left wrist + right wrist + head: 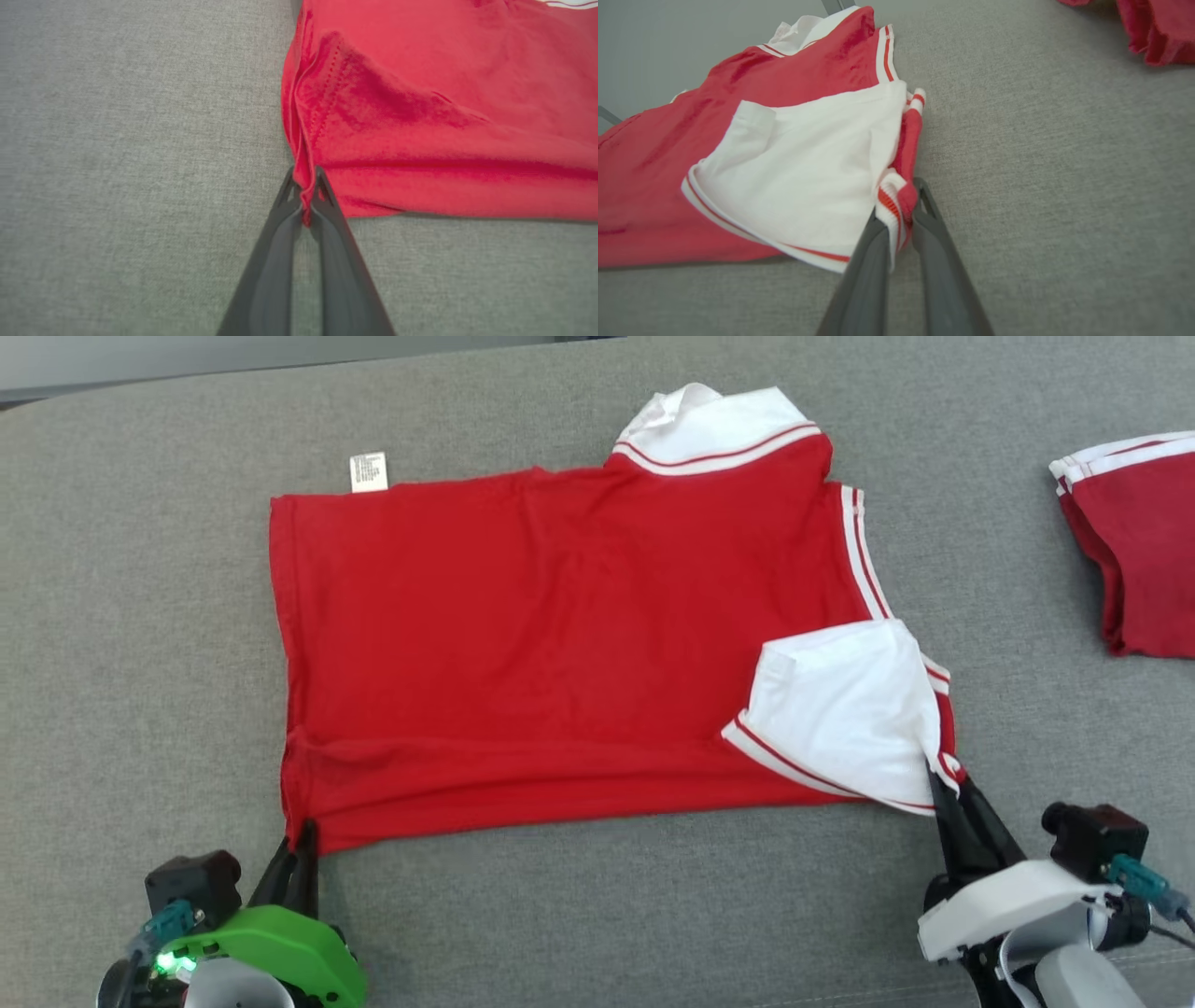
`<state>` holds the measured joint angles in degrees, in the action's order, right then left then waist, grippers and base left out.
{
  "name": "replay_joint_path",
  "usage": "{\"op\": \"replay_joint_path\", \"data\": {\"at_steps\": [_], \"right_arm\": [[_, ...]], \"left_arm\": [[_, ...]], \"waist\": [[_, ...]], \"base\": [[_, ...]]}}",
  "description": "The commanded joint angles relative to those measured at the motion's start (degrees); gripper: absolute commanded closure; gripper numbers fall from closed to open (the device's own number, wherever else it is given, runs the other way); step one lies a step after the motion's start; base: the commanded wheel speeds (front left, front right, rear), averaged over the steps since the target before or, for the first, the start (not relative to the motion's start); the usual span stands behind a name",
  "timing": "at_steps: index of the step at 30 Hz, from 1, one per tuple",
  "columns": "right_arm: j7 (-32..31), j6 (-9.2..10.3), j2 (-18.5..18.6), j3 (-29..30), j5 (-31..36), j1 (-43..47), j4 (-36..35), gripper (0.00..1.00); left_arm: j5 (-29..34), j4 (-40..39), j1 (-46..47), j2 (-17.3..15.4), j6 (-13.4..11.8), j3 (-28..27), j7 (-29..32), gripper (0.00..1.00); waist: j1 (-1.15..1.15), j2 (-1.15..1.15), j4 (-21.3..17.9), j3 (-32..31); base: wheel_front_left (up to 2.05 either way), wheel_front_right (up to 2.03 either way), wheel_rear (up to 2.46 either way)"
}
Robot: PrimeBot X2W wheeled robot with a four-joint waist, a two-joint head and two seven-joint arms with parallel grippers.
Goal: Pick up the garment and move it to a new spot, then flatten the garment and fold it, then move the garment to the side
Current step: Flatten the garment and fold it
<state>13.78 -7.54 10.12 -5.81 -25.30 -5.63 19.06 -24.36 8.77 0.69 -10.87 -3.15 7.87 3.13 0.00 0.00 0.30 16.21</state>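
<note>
Red shirt (560,644) lying flat, long axis left-right, neck pointing right; left claw (303,840) gripping hem corner, right claw (943,786) gripping striped edge.

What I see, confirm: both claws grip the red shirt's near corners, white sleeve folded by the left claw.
Wrong side: the white sleeve lies folded by the right claw, not the left claw; the head view shows it. Both grip the red shirt at its near corners.

I can't read the tiny print on the small white care label (368,471) of the red-and-white knit shirt (560,635); another red cloth with white striped trim (1134,537) runs off the frame's right edge.
</note>
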Motion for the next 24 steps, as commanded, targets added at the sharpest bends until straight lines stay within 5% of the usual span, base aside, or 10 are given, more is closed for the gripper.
{"op": "replay_joint_path", "data": {"at_steps": [1,8,9,10,11,24], "right_arm": [[-0.5,0.11,-0.4,0.9,0.0,2.4,-1.4,1.00],[-3.6,0.11,-2.9,3.1,1.6,9.6,-6.5,0.95],[-3.8,0.11,-3.1,3.3,1.8,9.8,-6.8,0.59],[-4.0,0.11,-3.3,3.3,2.2,10.0,-7.0,0.22],[-3.9,0.11,-3.3,3.3,2.7,9.9,-7.4,0.00],[-4.2,0.10,-2.6,3.8,10.7,3.8,-21.3,0.00]], "left_arm": [[-0.2,-1.1,-1.9,-0.8,-0.9,-0.2,1.2,1.00],[-2.0,-5.0,-7.9,-1.8,-1.8,0.1,6.8,1.00],[-1.9,-5.2,-8.1,-1.8,-1.8,0.1,6.8,0.64],[-1.7,-5.1,-8.3,-1.7,-1.9,0.3,6.5,0.00],[-1.4,-5.2,-8.2,-1.5,-1.9,0.4,5.7,0.00],[6.8,-7.7,-1.8,0.3,-5.9,0.2,-13.7,0.00]], "waist": [[0.00,0.00,0.2,-1.3],[0.00,0.00,-0.7,-3.6],[0.00,0.00,-0.7,-3.7],[0.00,0.00,-0.7,-3.9],[0.00,0.00,-0.7,-4.1],[0.00,0.00,-1.2,-6.1]], "base": [[0.00,0.00,0.00],[0.00,0.00,0.00],[0.00,0.00,0.00],[0.00,0.00,0.00],[0.00,0.00,0.00],[0.00,0.00,0.00]]}}
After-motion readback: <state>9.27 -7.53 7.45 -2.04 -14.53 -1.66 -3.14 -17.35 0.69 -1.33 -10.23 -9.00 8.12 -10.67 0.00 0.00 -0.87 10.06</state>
